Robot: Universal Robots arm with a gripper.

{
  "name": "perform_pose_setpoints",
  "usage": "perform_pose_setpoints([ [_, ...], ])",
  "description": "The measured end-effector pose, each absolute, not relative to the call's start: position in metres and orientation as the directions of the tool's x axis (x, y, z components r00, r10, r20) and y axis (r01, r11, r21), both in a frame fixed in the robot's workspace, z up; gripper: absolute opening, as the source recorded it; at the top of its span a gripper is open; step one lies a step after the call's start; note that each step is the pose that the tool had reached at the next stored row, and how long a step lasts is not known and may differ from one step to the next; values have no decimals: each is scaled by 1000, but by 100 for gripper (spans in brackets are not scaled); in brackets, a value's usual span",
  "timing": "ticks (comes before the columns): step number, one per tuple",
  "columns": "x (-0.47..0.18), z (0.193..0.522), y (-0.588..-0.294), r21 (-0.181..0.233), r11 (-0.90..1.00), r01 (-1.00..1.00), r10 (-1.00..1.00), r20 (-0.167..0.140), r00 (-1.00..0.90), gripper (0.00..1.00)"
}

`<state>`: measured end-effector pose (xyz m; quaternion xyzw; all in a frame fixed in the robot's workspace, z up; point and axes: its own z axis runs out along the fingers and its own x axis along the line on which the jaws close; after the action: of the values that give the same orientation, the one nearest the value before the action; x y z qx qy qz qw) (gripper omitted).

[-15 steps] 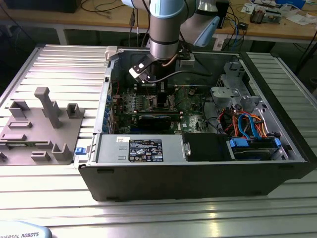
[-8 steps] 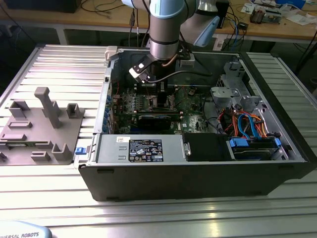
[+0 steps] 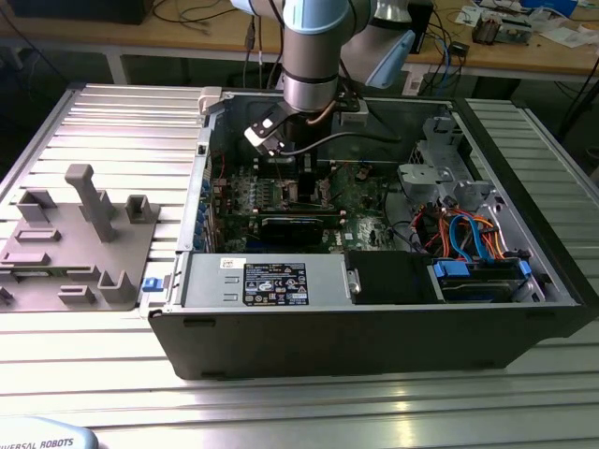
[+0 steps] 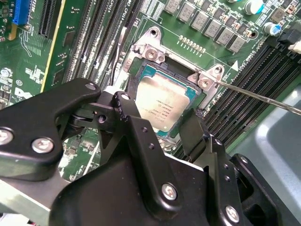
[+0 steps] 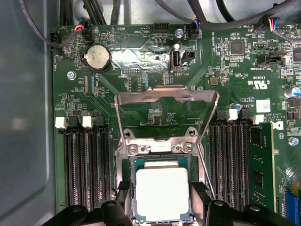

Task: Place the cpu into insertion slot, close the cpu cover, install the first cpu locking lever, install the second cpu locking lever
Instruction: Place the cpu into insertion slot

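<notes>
The black, angular jaws stand one on each side of the cpu (image 5: 162,193); whether they press its edges cannot be told. The cpu, a flat square with a matte silver-grey top, lies in the insertion slot (image 5: 160,155). At the slot's far edge the cpu cover (image 5: 167,94), a thin, shiny metal frame, stands raised on its hinge. A slim steel lever (image 4: 258,94) slants out beside the slot. Long black memory sockets (image 5: 84,169) flank the slot on the green motherboard (image 5: 141,75), with a round coin battery (image 5: 97,57) beyond the cover. The dark computer case (image 3: 374,337) rests on a ribbed aluminium surface (image 3: 281,412).
</notes>
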<state>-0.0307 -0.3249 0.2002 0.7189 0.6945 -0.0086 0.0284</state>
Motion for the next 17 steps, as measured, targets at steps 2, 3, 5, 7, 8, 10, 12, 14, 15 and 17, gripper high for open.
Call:
perform_pose_setpoints([
  [2,-31,200,-325,29,-34,999,998,-52,35,62],
  [3,-31,200,-325,29,-34,999,998,-52,35,62],
  [5,-31,203,-325,29,-34,999,998,-52,35,62],
  [7,-31,208,-325,29,-34,999,998,-52,35,62],
  [8,-31,210,-325,29,-34,999,998,-52,35,62],
  [10,-31,215,-325,30,-34,999,998,-52,35,62],
  [12,-31,219,-325,30,-34,999,998,-52,35,62],
  [14,-31,221,-325,30,-34,999,998,-52,35,62],
  [15,-31,222,-325,30,-34,999,998,-52,35,62],
  [17,-31,224,-325,30,-34,999,998,-52,35,60],
])
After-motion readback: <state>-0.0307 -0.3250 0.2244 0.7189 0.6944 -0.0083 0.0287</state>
